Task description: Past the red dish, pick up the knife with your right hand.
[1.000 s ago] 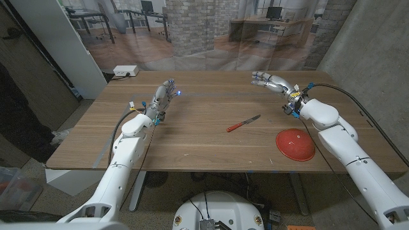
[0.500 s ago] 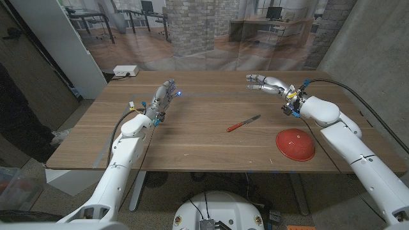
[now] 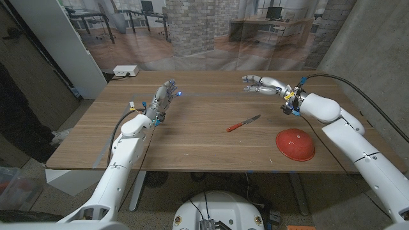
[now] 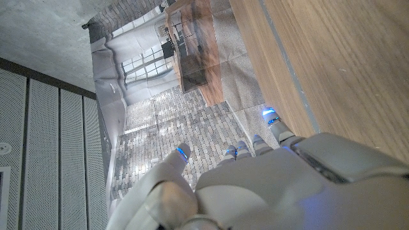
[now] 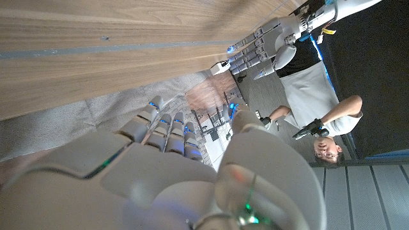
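- We see the knife (image 3: pixel 243 123) lying flat on the table (image 3: pixel 192 137), near the middle. Its red handle points toward us and its blade points away, toward the far right.
- The red dish (image 3: pixel 295 144) sits upside down near the front right edge of the table. The knife is a little way off from it, farther along the table and to the left.
- Our right hand (image 3: pixel 259 83) is up in the air over the far side of the table. Its fingers are stretched out and a little apart, and it holds nothing.
- This hand is well apart from the knife, so we think the step now is to bring it to the knife.
- We should move the hand toward us and down, and aim for the red handle, not the blade.
- We should turn the hand so the thumb goes on one side of the handle and the fingers on the other.
- The knife is thin and lies low, so we must come down softly or it may slide away.
- Our left hand (image 3: pixel 161 99) waits on the left side of the table with its fingers out, holding nothing. It can stay there.
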Controlling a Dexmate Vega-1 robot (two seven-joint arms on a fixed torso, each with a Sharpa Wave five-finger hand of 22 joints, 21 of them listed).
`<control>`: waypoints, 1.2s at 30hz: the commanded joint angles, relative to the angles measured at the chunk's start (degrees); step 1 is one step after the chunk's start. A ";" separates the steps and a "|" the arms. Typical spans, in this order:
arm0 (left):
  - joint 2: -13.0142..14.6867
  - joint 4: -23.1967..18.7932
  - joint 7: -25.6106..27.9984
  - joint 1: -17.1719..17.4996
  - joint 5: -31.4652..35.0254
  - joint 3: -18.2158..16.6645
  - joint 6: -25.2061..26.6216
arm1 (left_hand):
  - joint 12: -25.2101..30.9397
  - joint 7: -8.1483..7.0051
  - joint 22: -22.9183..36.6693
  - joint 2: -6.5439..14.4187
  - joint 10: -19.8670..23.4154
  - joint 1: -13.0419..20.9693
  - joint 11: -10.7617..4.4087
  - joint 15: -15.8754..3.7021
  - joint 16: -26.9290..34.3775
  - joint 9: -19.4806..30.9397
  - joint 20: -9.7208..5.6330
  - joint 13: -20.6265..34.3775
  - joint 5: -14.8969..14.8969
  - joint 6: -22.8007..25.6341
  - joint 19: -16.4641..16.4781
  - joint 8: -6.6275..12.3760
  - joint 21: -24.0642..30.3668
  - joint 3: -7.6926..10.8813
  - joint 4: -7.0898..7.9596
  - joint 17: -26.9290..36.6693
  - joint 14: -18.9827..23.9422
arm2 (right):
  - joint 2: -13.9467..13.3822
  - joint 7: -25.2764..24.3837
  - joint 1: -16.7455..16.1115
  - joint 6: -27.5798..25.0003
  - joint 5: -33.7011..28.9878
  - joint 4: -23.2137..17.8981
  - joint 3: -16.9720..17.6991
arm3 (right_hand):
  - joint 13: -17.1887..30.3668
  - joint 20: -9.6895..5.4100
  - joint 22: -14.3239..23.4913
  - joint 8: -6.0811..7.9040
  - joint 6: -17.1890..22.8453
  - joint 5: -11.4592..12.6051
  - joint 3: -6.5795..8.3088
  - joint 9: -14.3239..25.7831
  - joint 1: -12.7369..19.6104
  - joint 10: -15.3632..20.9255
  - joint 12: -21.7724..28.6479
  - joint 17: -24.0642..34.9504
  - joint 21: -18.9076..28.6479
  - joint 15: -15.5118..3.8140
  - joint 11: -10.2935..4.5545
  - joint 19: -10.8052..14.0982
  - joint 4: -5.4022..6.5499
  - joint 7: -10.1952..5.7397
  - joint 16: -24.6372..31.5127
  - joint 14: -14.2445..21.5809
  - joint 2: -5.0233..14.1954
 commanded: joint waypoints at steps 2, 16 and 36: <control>-0.13 0.83 -0.08 -0.72 -0.19 0.17 -0.96 | 0.32 0.13 0.16 4.55 -4.54 -0.08 0.33 0.19 0.19 0.09 0.15 0.22 -0.08 -6.24 -13.19 0.24 -0.40 -0.07 -0.34 0.05 -8.87 | -0.67 0.60 0.72 0.37 -2.48 -1.29 -0.31 | 0.21 -0.06 0.10 -0.03 -0.04 -0.09 -0.02 0.18 0.46 0.20 -0.18 0.04 0.20 -0.22 -0.37 0.50 -0.29 -0.25 0.16 0.35 0.22; -0.33 2.85 -0.78 -2.09 -0.56 0.14 -1.69 | 0.34 0.11 0.16 4.38 -4.36 -0.14 0.20 0.12 0.20 0.09 0.11 0.22 -0.11 -6.05 -13.00 0.27 -0.53 -0.16 -0.35 0.06 -8.70 | -1.46 1.47 1.45 -0.02 -5.77 -2.45 -1.06 | 0.22 -0.12 0.09 0.00 -0.03 -0.07 -0.06 0.19 1.08 0.31 -0.14 0.03 0.22 -0.43 -0.60 0.63 -0.34 -0.54 0.25 0.64 0.18; -0.18 2.86 -1.14 -1.87 -0.58 -0.16 -2.10 | 0.34 0.13 0.18 3.95 -4.15 -0.50 0.15 0.08 0.19 0.09 -0.07 0.23 -0.19 -5.80 -12.77 0.27 -0.75 -0.57 -0.22 0.10 -8.58 | -3.04 2.77 2.38 -0.05 -14.17 -5.25 -2.60 | 0.23 -0.55 0.06 -0.02 -0.11 0.01 -0.33 0.21 1.87 0.36 -0.15 0.00 0.31 -1.11 -0.83 1.11 -0.39 -0.79 0.24 0.85 -0.33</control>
